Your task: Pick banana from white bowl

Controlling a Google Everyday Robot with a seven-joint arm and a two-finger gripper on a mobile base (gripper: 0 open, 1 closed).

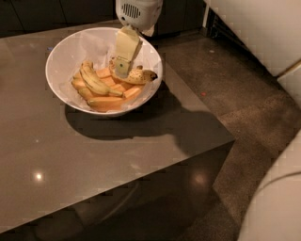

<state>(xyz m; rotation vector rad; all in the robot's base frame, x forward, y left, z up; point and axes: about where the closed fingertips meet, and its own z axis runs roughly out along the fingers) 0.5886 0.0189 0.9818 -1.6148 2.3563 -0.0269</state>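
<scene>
The white bowl (66, 52) stands on the dark table, at its far side. Several bananas lie in it. The brown-spotted banana (140, 76) with a dark tip lies at the bowl's right side, its tip by the rim. Smoother orange-yellow melon slices (109, 100) and a paler curved banana (96, 83) lie to its left. My gripper (122, 70) reaches down into the bowl from above, its cream tip at the left end of the spotted banana. Its white wrist housing (138, 10) is above the bowl's far rim. The contact point is hidden.
The glossy dark table (94, 160) has its right edge and front corner (233, 139) close to the bowl. A speckled floor (244, 94) lies to the right. Pale robot body parts (277, 197) fill the right edge, with another (263, 28) at the top right.
</scene>
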